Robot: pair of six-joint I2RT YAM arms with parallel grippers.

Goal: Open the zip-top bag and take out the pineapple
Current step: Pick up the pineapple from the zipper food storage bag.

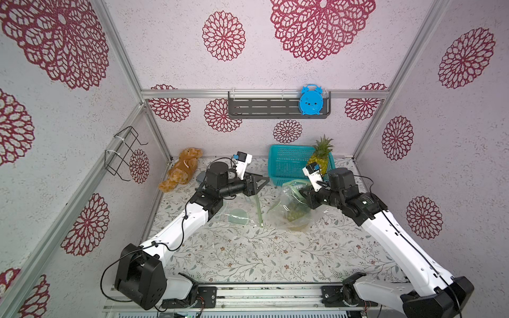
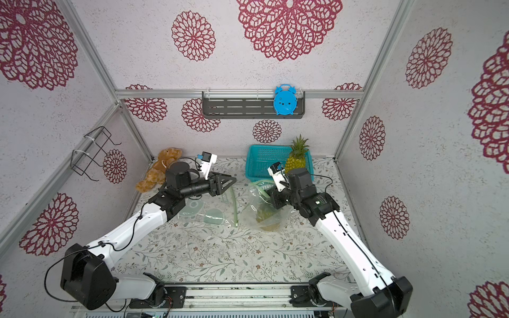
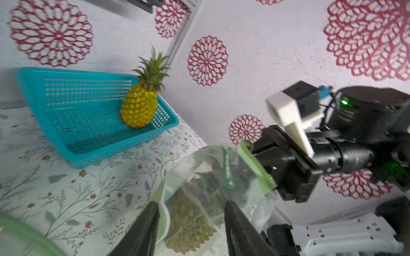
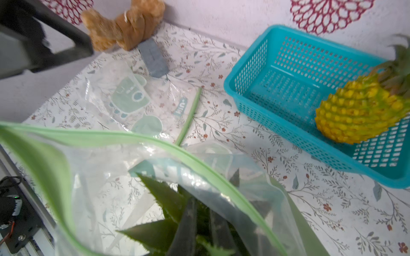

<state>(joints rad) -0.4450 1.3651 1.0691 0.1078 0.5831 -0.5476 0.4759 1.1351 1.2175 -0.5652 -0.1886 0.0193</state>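
Green-rimmed bag (image 1: 286,201) gapes near the basket (image 1: 286,165), pineapple (image 1: 296,213) inside; right end effector (image 3: 269,177) pinches the fruit's leaves, left end effector (image 3: 192,204) spread, empty.

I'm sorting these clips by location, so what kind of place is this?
Most likely a robot test booth, not a real room: aluminium frame holding wallpapered panels, two arms bolted to a front rail, and props like a teddy bear and a basket.

Only thing I can sorta read: a small teal tag (image 4: 180,107) on the flat empty bag (image 4: 104,88), looks like "MIN+".
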